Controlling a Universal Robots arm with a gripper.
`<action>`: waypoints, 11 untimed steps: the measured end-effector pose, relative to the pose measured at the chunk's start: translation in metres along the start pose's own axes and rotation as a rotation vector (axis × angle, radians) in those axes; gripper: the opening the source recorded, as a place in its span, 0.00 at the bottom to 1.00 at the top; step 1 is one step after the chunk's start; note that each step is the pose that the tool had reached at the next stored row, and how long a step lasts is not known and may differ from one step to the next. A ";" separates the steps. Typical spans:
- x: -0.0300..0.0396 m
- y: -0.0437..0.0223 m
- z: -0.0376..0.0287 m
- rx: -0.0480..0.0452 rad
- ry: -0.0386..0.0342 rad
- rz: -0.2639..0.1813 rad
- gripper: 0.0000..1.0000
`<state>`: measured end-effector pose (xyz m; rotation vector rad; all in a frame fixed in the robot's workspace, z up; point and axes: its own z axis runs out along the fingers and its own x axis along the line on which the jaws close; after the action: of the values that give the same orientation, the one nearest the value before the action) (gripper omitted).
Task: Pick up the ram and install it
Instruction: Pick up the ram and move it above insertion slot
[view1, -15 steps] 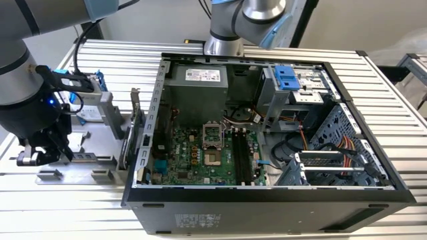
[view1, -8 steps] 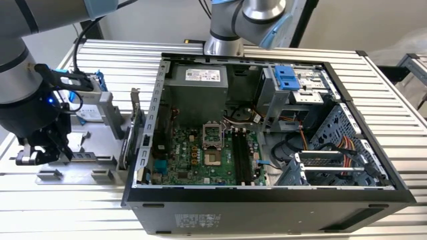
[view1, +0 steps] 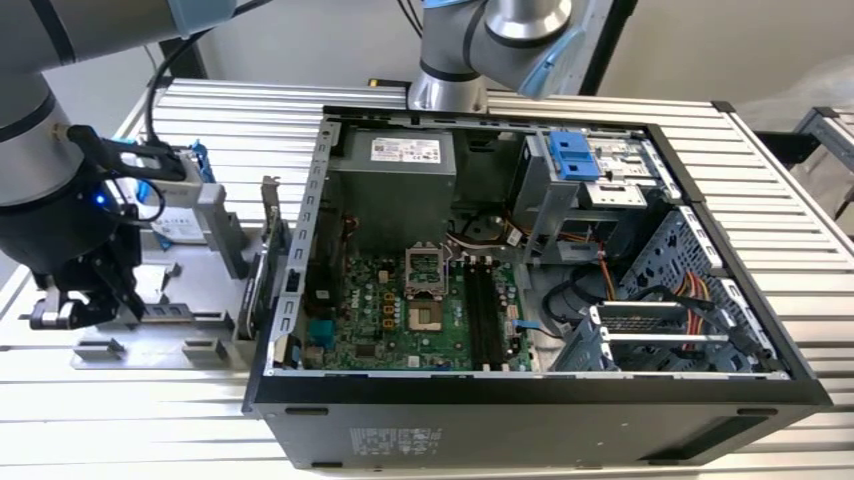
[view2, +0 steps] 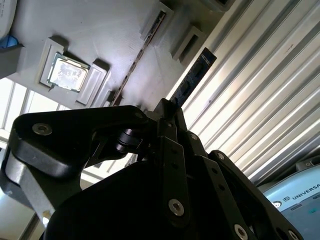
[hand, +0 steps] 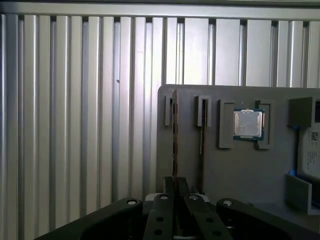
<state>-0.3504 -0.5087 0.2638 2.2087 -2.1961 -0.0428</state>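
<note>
We see the arm bent low at the exterior view's left, its gripper (view1: 74, 305) over the grey holder (hand: 240, 165). Its fingers seem pinched narrow on the ram (hand: 175, 130), which stands edge-on along the holder's edge.

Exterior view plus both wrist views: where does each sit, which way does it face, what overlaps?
Exterior view: off the arm, high, looking down on the open computer case and slatted table; arm and end effector at the exterior view's left, over the grey tray.
First wrist view: behind the end effector, looking along its fingers at the ram they grip.
Second wrist view: beside the end effector, angled across its linkage.
Shared: both wrist views show ram, grey tray, processor chip, slatted table.
</note>
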 end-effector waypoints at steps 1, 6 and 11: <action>0.0000 0.0000 -0.0005 0.0000 0.0000 0.000 0.00; 0.0000 0.0001 -0.0035 0.0004 0.0000 0.000 0.00; 0.0000 0.0003 -0.0071 0.0005 -0.0001 0.000 0.00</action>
<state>-0.3503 -0.5086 0.2709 2.2090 -2.1964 -0.0424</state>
